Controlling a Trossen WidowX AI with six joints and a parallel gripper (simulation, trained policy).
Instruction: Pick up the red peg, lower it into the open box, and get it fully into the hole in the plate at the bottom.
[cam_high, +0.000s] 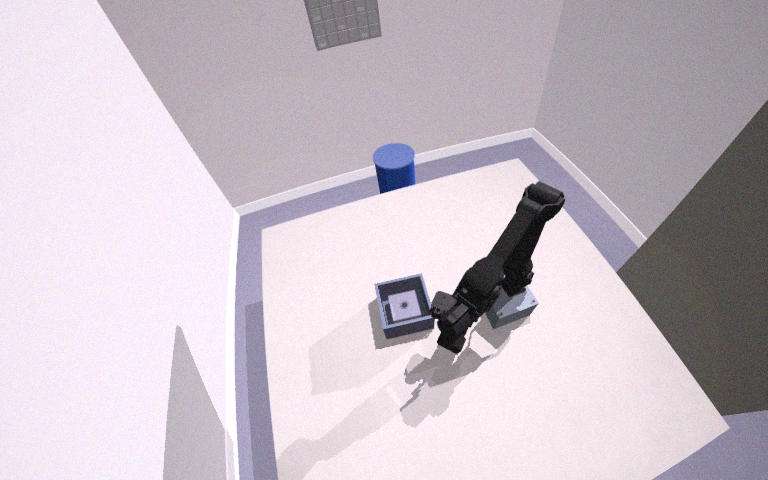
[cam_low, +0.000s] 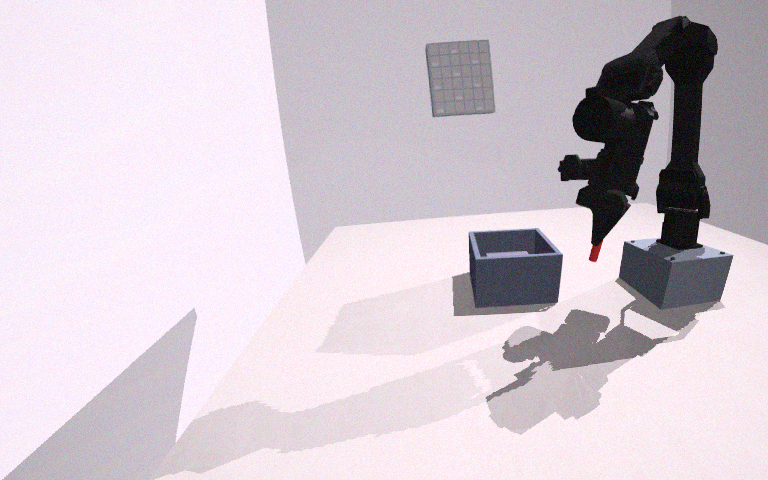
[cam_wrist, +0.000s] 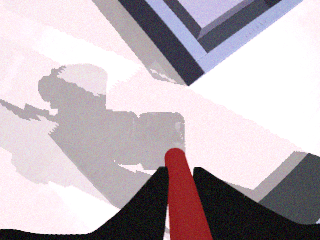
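The red peg (cam_low: 594, 252) (cam_wrist: 181, 195) is between the fingers of my gripper (cam_low: 596, 242) (cam_wrist: 179, 174), which is shut on it. The peg's lower end sticks out below the fingertips, tilted slightly, and hangs above the table. In the top view the arm hides the peg. The open blue-grey box (cam_high: 408, 329) (cam_low: 518, 283) (cam_wrist: 196, 65) stands on the table to the left of the gripper in the top and exterior views. The pale plate (cam_high: 395, 312) (cam_wrist: 212, 12) lies at its bottom, and its dark round hole (cam_high: 403, 305) shows in the top view.
The arm's grey base block (cam_high: 512, 314) (cam_low: 642, 277) (cam_wrist: 295, 192) stands on the table (cam_high: 543, 407) (cam_low: 396, 430) to the right of the gripper. A blue cylinder (cam_high: 394, 169) stands beyond the table's back edge. A grey tiled panel (cam_high: 344, 22) (cam_low: 460, 78) is on the wall.
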